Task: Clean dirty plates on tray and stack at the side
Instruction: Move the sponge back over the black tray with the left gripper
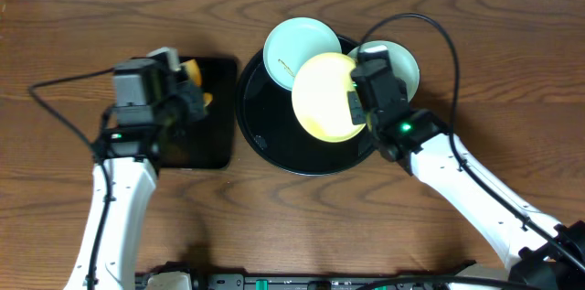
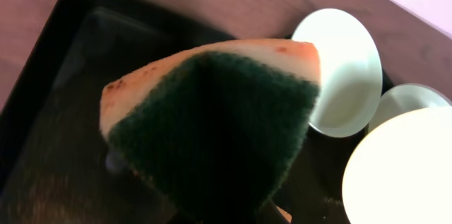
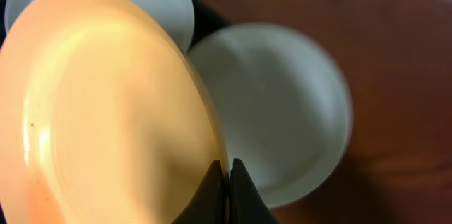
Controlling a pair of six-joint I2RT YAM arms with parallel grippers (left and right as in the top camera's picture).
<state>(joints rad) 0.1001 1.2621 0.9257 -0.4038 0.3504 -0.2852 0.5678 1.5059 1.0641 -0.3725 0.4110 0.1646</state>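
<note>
Three plates in view. Yellow plate (image 1: 324,98) is tilted and appears raised off the round black tray (image 1: 274,134), over the tray's centre-right. R gripper (image 3: 227,181) is pressed together on the plate's near rim, an edge pinch. L gripper (image 1: 186,96) pinches a sponge (image 2: 212,111) (orange body, green scour face) over the rect. black tray (image 1: 215,139), just left of the round tray and well apart from the yellow plate. Mint plate no. 1 (image 1: 300,45) sits at the round tray's far-left, overhanging the rim. Mint plate no. 2 (image 1: 399,63) is at the tray's far-right rim, mostly on the table (image 1: 512,52) per wrist view; touching the rim or not, cannot tell. Judgement: wiping the yellow plate looks done; plate to be set down, sponge being put back. Next move calls for putting the sponge down on the rect. tray. R grip must hold firm till the plate is set down. Plate then goes to the side, prob. onto mint no. 2.
</note>
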